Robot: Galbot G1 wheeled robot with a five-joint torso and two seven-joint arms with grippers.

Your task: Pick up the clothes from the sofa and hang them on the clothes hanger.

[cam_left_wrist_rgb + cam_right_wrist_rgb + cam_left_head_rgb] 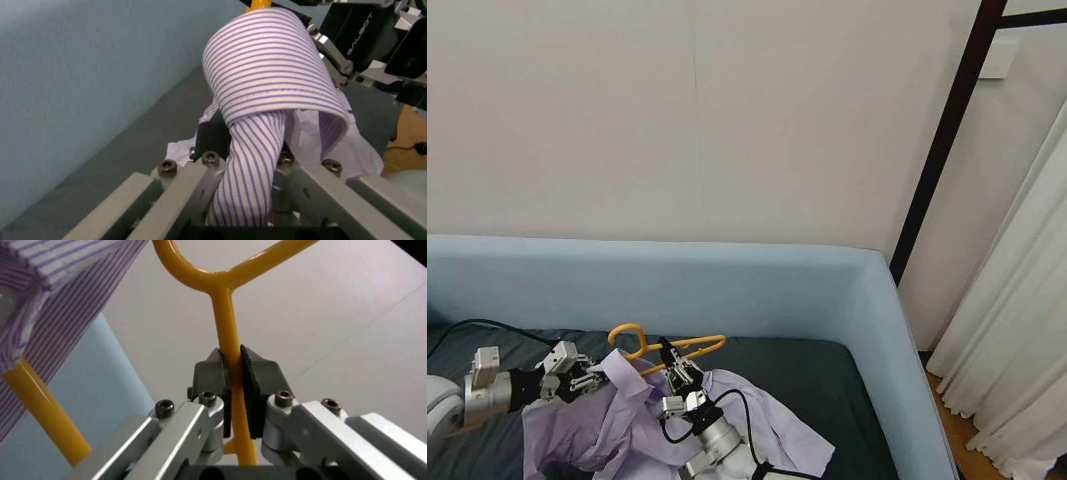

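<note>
Right wrist view: the right gripper (233, 385) is clamped narrow on a straight bar of the yellow hanger (223, 315) near its hook. The bar is judged stiff, light and smooth, so it may swivel between the pads unless it is held firmly. The left gripper (250, 155) is closed on a fold at the collar of the purple-striped shirt (267, 75). The cloth is judged soft, limp and light, best taken at that thicker collar band. The rest of it is heaped on the dark seat of the sofa (727, 280), near and left of centre.
</note>
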